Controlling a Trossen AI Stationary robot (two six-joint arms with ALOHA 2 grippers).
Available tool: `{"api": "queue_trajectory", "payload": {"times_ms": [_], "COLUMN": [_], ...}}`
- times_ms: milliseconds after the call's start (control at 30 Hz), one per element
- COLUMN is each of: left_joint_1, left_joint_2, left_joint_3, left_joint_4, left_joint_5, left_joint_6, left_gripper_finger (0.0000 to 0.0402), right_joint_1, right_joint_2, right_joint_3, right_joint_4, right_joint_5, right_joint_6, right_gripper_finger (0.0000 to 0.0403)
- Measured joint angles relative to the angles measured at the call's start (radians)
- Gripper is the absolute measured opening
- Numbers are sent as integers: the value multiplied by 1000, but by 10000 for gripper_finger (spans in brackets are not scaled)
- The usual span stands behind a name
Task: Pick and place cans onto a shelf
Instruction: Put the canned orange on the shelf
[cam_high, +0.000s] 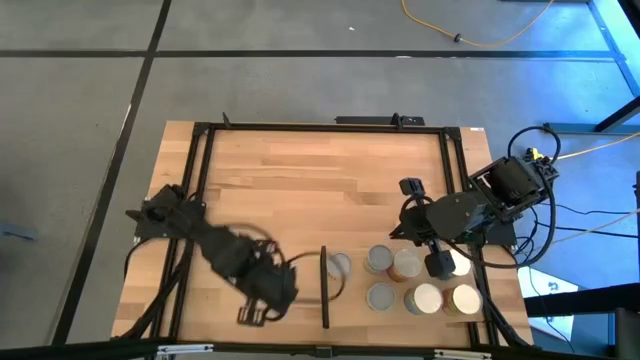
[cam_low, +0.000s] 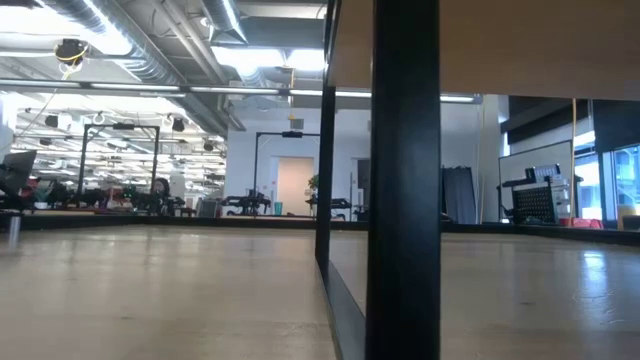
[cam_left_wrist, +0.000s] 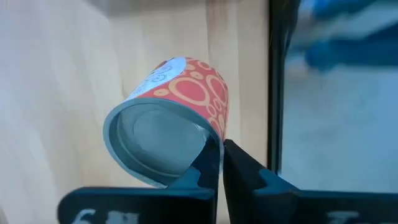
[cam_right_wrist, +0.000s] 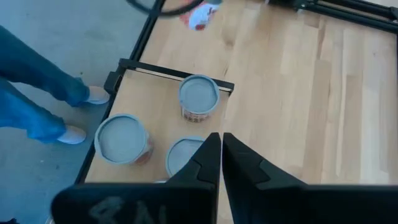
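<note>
1. Wooden tabletop (cam_high: 300, 180) in a black frame is seen from above; an open hall with ceiling ducts lies beyond in the low view.
2. Red-and-orange can (cam_left_wrist: 171, 124) is seen tilted over the wood, silver top toward the left wrist camera, beside a black bar (cam_left_wrist: 275, 93).
3. Left gripper (cam_left_wrist: 222, 144) is noted with its fingers pressed together, the tips meeting that can's rim; the rim is pinched between them.
4. In the high view the left gripper (cam_high: 255, 312) is found near the table's front edge, left of the black strip (cam_high: 325, 285).
5. Shelf (cam_high: 350, 308) is seen right of the strip; a cluster of cans (cam_high: 380, 296) stands upright on it.
6. Right gripper (cam_high: 437, 265) hangs above the cluster, fingers (cam_right_wrist: 208, 155) drawn together on nothing.
7. A person's legs (cam_right_wrist: 31, 118) are noted beside the table.
</note>
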Motion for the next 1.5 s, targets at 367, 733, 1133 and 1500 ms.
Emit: {"api": "queue_trajectory", "payload": {"times_ms": [367,733,1133,1500], "left_joint_1": [135,121,84,44], "left_joint_2": [4,8,144,184], "left_joint_3": [181,192,191,191], "left_joint_4": [14,320,444,387], "left_joint_5": [-119,-130,-172,-181], "left_joint_6": [354,652,704,624], "left_gripper_finger": [0,0,0,0], "right_joint_1": [0,0,0,0], "right_joint_2": [-14,-15,-14,-14], "right_joint_3": [0,0,0,0], "right_joint_4": [-10,-14,-16,-8], "right_joint_5": [2,82,89,71], "right_joint_6": [84,172,187,211], "right_gripper_finger": [20,20,20,20]}}
